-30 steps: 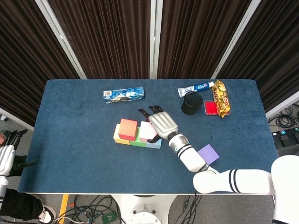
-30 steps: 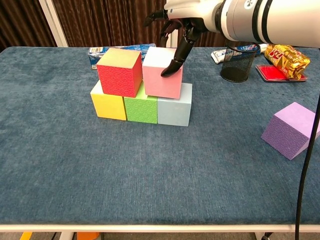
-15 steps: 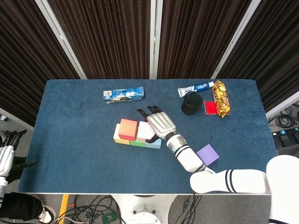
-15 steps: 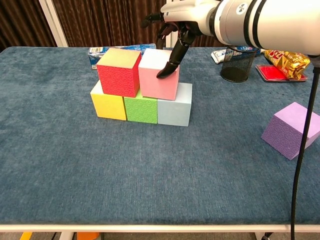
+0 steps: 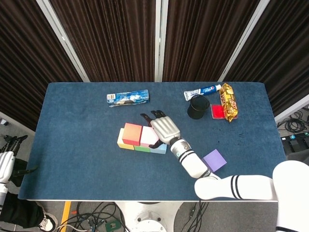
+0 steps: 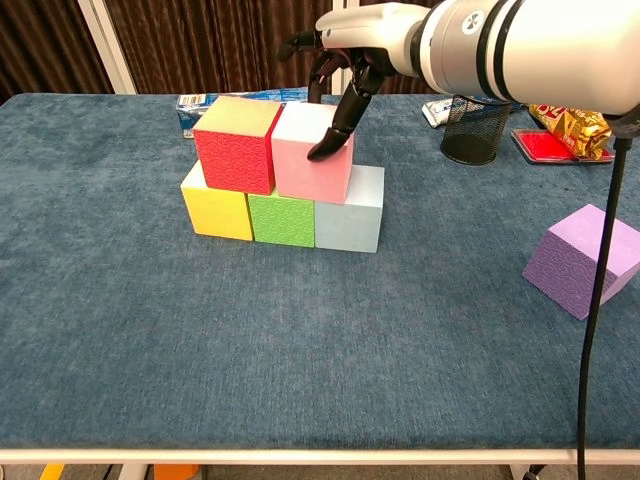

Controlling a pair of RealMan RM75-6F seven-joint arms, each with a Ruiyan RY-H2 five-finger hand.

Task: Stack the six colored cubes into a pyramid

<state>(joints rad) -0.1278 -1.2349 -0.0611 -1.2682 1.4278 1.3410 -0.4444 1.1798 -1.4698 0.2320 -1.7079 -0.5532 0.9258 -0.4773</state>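
Near the middle of the desk point(image 6: 120, 330) a row of three cubes runs left to right: yellow cube point(image 6: 217, 211), green cube point(image 6: 283, 219) and pale blue cube point(image 6: 350, 220). On top sit the red cube point(image 6: 238, 147) and the pink cube point(image 6: 313, 152), side by side and touching, faces square to the row below. The purple cube point(image 6: 584, 262) lies well apart at about 4 o'clock from the stack, turned corner-on to the chest camera.

The right hand point(image 6: 345, 62) reaches over the pink cube with fingers point(image 6: 331, 137) spread, the dark thumb pressing the cube's front face; it grips the cube between thumb and fingers. In the head view the hand point(image 5: 164, 129) covers part of the pink and pale blue cubes.

The left hand point(image 5: 7, 157) is cut off at the frame's left edge, off the desk; its dark fingers are open.
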